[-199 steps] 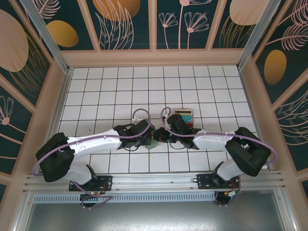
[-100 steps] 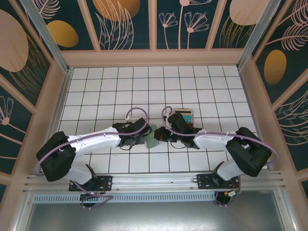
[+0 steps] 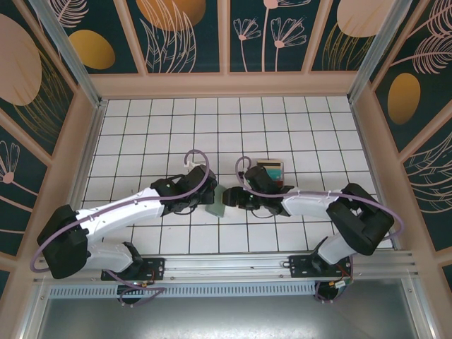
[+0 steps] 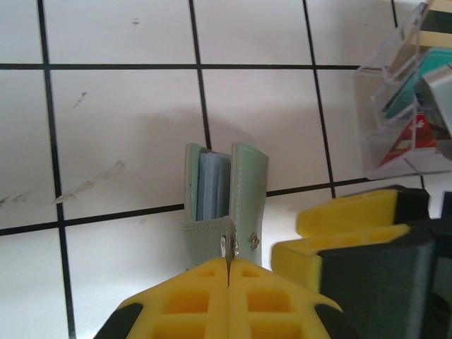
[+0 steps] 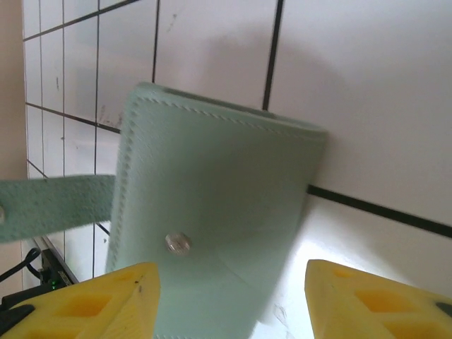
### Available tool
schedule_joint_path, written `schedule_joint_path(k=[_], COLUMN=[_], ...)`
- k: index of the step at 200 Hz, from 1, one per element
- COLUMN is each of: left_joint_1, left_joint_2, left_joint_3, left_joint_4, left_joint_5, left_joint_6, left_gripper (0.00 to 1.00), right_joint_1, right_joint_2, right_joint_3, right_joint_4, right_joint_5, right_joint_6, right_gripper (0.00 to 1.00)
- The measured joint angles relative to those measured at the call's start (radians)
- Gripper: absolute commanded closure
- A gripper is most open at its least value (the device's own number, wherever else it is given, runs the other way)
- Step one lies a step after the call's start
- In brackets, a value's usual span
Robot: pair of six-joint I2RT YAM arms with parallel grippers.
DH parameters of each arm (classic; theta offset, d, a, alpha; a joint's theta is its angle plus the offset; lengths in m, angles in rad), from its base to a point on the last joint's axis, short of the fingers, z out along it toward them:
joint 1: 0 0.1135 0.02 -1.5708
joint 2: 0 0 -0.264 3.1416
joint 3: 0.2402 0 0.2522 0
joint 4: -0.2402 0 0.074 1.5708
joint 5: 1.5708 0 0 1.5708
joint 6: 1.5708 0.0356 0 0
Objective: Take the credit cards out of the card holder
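Left wrist view, item one: the left claw (image 4: 229, 265), yellow pads pressed together, pinching the end of the closure strap (image 4: 208, 236) of the card holder (image 4: 247, 183). The holder is at twelve o'clock from this claw and touching it. It stands on edge on the white tiled floor (image 4: 127, 106), its two grey-green panels slightly apart and a pale blue inner face showing between them. Its long axis runs along the six-to-twelve line, straight away from the pads. Item two, at three o'clock and just beside the holder: the right claw (image 5: 229, 272). In the right wrist view its pads stand apart at either side of the holder's outer panel, clamped on nothing, with the snap stud (image 5: 176, 242) between them and the strap leading off toward nine o'clock. Item three, at about two o'clock from the left claw: a clear tray (image 4: 381, 152) holding credit cards (image 4: 413, 134), one red and one teal. Whether any card is inside the holder cannot be told. Top external view: the holder (image 3: 215, 210) sits between the two wrists, and the tray is further out at about one o'clock. Judgement: the left arm anchors the holder, and the right, the freer and equally near, must reach in across the holder's long axis.
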Motion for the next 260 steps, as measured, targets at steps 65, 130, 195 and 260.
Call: schedule_joint_path(k=[65,130,195,260], left_joint_1=[0.0,0.0,0.0,0.003], left_joint_2=[-0.026,-0.025,0.058,0.068], left_joint_3=[0.0,0.0,0.026,0.003], left_joint_4=[0.034,0.029,-0.109,-0.134], left_joint_5=[0.04,0.017,-0.098,-0.127], left_joint_6=[0.019,0.018,0.006,0.007], left_gripper=[1.0,1.0,1.0,1.0], right_joint_1=[0.0,0.001,0.001,0.002], right_joint_2=[0.018,0.019,0.006,-0.023], right_joint_3=[0.045,0.057,0.047,0.027], right_joint_4=[-0.002,-0.07,-0.158,-0.183], right_joint_5=[-0.021,-0.007,0.064,0.089], right_joint_6=[-0.006,-0.022,-0.06,-0.058], right_gripper=[0.33,0.41,0.7,1.0])
